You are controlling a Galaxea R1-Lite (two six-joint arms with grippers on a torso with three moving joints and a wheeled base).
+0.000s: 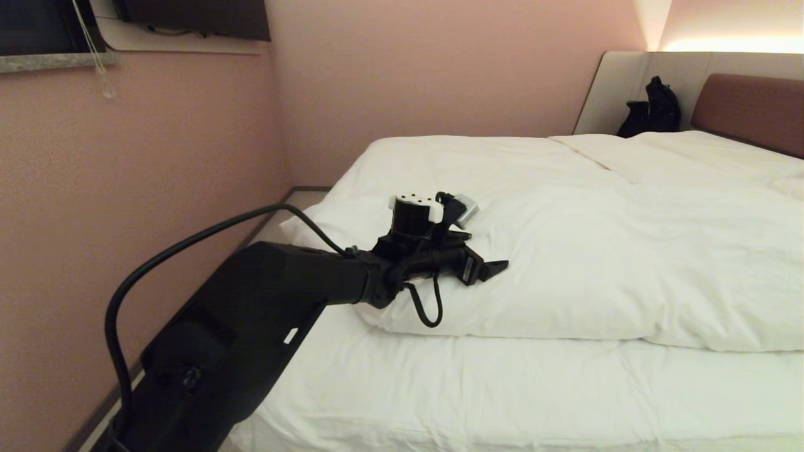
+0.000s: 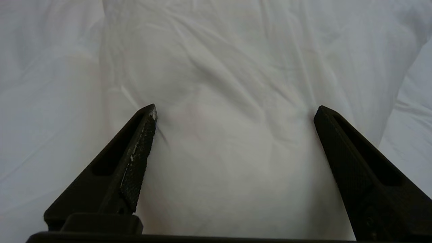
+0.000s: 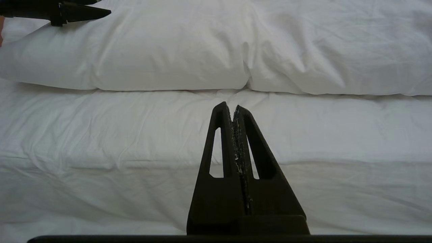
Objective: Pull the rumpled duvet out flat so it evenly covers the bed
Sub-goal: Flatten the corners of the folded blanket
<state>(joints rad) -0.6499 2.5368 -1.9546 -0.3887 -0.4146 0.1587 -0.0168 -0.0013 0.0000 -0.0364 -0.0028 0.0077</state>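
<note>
Head view shows no readable writing or labels anywhere. The left arm reaches from the lower left of the frame toward its centre, its left hand (image 1: 487, 270) level over the near corner of the duvet (image 1: 565, 251), fingers (image 2: 141, 141) spread wide with nothing between them but puffy white fabric just beyond the tips. The duvet lies thick and softly wrinkled across the bed (image 1: 477, 402), its near edge folded back, leaving a strip of white sheet bare along the bottom of the frame. The right hand (image 3: 235, 109) hangs before the bed's side, fingers pressed together.
</note>
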